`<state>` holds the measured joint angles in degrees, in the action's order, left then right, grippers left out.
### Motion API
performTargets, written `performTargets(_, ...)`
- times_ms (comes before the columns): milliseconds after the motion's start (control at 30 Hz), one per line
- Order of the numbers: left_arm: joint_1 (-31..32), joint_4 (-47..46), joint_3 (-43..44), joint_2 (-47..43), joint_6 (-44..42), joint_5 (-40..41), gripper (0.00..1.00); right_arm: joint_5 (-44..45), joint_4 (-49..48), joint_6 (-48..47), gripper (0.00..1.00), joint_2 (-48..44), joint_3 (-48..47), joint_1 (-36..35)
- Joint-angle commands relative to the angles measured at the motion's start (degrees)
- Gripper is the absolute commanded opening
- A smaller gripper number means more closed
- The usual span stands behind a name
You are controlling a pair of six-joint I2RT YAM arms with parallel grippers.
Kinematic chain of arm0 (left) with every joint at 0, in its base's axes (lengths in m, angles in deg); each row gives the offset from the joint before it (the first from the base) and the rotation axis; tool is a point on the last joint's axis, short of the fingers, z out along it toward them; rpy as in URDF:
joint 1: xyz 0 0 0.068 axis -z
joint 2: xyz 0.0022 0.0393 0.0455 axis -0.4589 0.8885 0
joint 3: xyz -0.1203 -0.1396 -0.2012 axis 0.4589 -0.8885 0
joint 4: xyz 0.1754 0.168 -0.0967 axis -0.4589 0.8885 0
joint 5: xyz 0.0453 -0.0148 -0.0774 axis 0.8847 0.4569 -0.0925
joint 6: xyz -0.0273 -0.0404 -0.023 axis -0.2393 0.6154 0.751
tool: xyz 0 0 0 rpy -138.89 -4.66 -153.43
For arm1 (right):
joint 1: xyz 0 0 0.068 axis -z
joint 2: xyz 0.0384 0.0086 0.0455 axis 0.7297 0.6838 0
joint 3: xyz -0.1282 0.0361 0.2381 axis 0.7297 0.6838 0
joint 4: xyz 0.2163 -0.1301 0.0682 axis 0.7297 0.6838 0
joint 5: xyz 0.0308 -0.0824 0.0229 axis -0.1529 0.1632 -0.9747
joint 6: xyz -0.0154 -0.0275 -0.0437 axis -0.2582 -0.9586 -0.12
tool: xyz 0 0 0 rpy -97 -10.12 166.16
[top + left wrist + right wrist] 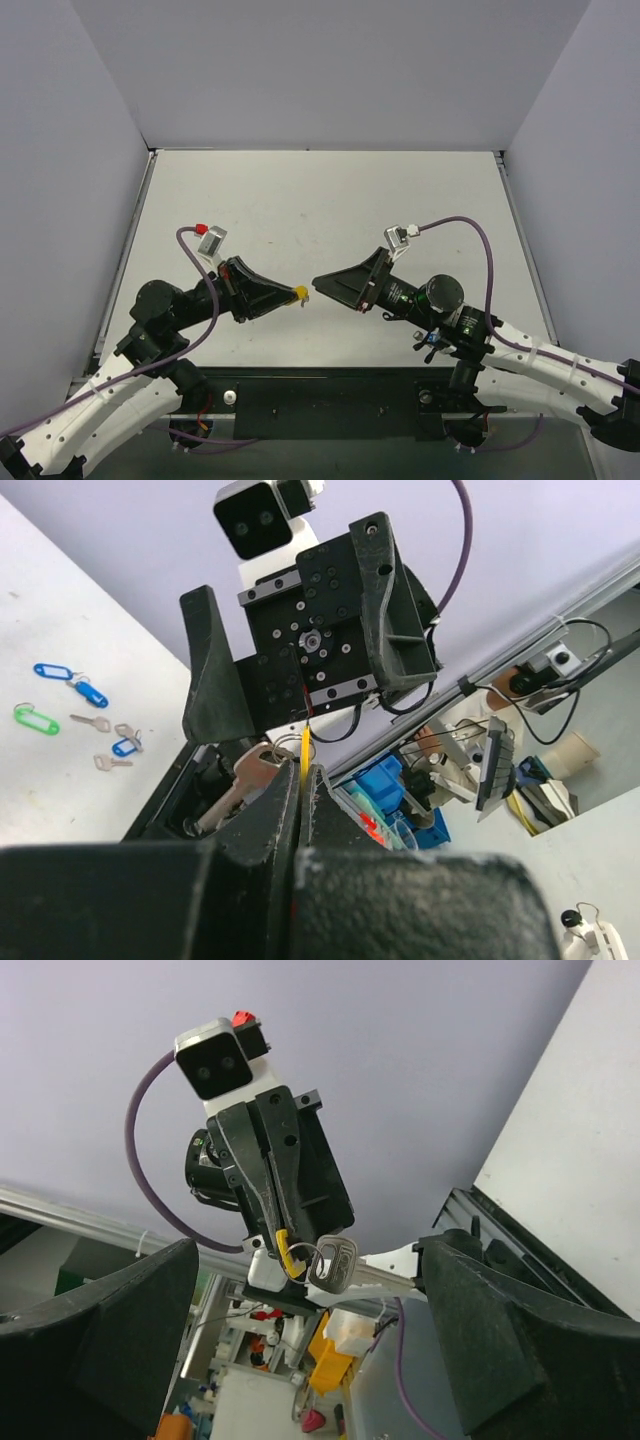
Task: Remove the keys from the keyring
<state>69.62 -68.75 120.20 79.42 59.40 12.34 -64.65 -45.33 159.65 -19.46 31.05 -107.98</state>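
From above, the bunch is nearly lost: only the yellow tag and a bit of the silver key show as a speck at the centre of the frame, where the left fingers meet the right fingers over the pale surface. The left wrist view shows the left fingers pressed together on the tag's thin yellow edge, with a silver key hanging just left, partly hidden. Both wrist views show the right fingers spread wide apart, holding nothing, and the keyring, a faint wire loop that is hard to trace. Only the left wrist view shows, at upper left, a green tag, blue tags and small loose keys.
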Motion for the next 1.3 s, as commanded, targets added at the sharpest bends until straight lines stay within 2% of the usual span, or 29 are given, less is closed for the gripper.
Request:
performTargets(0, 0.15, -8.98, 3.62, 0.19, 4.51, -1.79, 0.00, -1.78, -11.61, 0.60, 0.88, 1.98, -4.08, -2.33)
performTargets(700, 0.15, -23.22, 4.85, 0.63, 14.53, -1.17, 0.00, -0.91, -17.59, -2.47, 0.83, 6.64, -11.47, -10.68)
performTargets(1267, 0.23, -32.89, 4.50, 1.07, 20.95, 0.14, 0.00, -1.70, -19.79, -4.93, 0.82, 11.38, -15.51, -11.56)
